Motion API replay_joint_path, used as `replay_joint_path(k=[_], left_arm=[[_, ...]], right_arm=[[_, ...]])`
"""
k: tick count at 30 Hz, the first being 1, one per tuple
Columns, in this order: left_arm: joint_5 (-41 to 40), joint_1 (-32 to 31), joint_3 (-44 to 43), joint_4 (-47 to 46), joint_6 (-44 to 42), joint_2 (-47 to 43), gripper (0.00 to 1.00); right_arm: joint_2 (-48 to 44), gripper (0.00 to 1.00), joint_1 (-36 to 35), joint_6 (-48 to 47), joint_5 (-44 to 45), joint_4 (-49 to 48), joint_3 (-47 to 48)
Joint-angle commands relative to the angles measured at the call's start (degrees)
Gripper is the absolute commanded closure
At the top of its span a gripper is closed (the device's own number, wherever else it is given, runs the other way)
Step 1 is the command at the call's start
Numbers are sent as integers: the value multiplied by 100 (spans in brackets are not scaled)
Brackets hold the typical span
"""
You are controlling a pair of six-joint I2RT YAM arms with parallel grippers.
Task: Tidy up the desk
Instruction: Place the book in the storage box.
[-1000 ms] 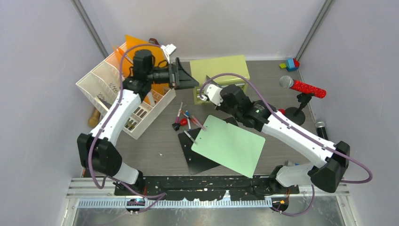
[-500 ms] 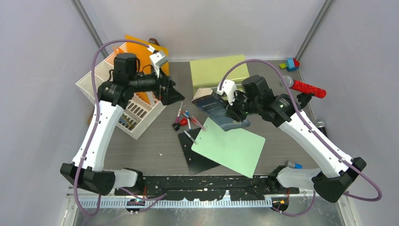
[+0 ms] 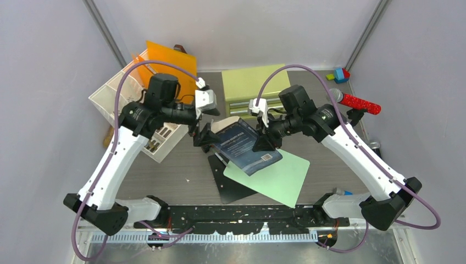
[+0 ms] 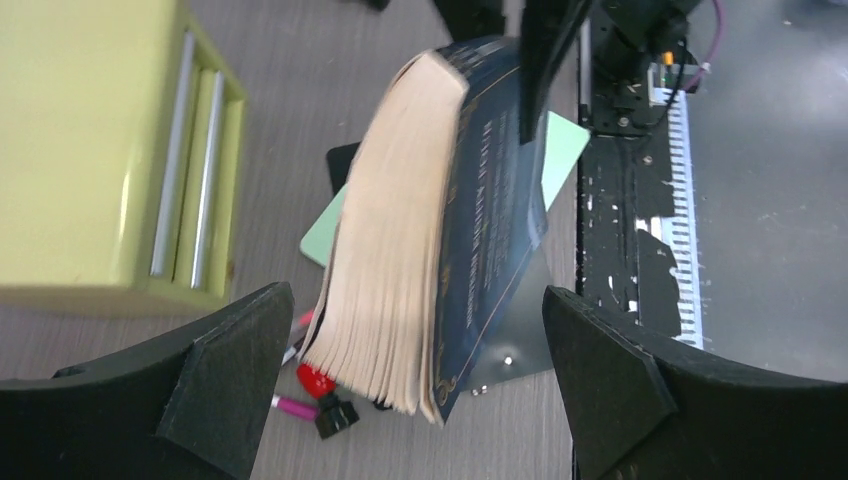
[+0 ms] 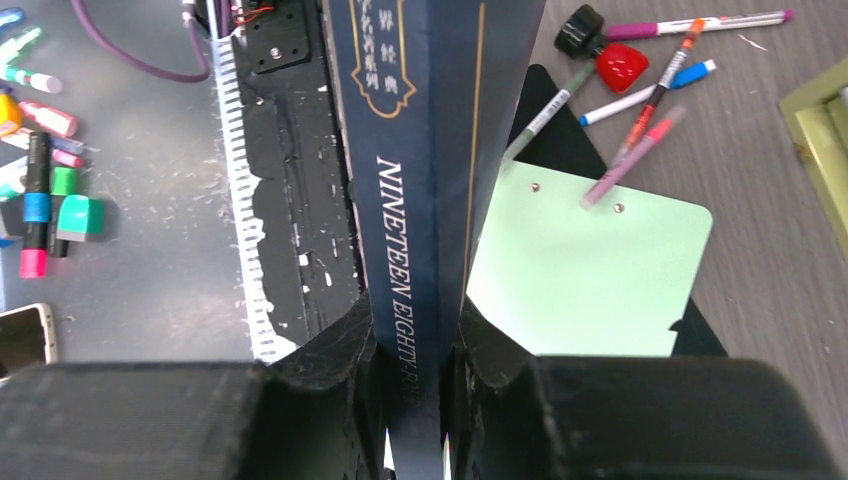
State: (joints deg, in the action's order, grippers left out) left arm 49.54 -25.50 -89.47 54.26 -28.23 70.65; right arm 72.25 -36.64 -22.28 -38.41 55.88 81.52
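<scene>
A dark blue book (image 3: 244, 146) hangs tilted above the dark wood-grain desk (image 3: 181, 165), over the pale green clipboard (image 3: 277, 176). My right gripper (image 3: 262, 140) is shut on the book's spine (image 5: 420, 120), with the fingers (image 5: 340, 350) pressed on both covers. My left gripper (image 3: 206, 135) is open at the book's opposite, page-edge side. In the left wrist view the book (image 4: 440, 230) stands between my wide-open fingers (image 4: 240, 350), touching neither.
A black clipboard (image 3: 228, 187) lies under the green one. Pens and a red-topped stamp (image 5: 620, 65) lie beside it. A yellow-green drawer cabinet (image 3: 255, 82) stands at the back. A white organiser basket (image 3: 118, 104) with an orange folder (image 3: 165, 55) is on the left. A red microphone (image 3: 357, 102) is on the right.
My right gripper has lifted the book from by the cabinet and carried it nearer, over the clipboard. My left arm has swung from the basket to the book, fingers open round it.
</scene>
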Motion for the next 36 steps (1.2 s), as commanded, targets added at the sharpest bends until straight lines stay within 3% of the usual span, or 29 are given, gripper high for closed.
replay_joint_path(k=[1,13,16,22,33,35,36], left_arm=[[-74,-410,-165,60,-580,112,0],[100,-921,-77,-320,-747,693,1],[345,-922,-73,-117,-794,797,12],[653,-951,3,197,-793,1017,46],[803,-1153,114,364,-821,1130,55],[822,-1154,114,437,-876,1123,66],[828,-1159,114,456,-885,1113,76]], right_arm=[[-141,100,8,-6,-760,-418,41],[-183,100,8,-199,-931,-342,-235],[-241,100,9,-210,-756,-409,-278],[-292,100,10,-185,-586,-565,-356],[-381,100,14,-84,-360,-702,-419],[-408,100,9,-83,-335,-720,-449],[-420,100,13,-72,-303,-728,-469]])
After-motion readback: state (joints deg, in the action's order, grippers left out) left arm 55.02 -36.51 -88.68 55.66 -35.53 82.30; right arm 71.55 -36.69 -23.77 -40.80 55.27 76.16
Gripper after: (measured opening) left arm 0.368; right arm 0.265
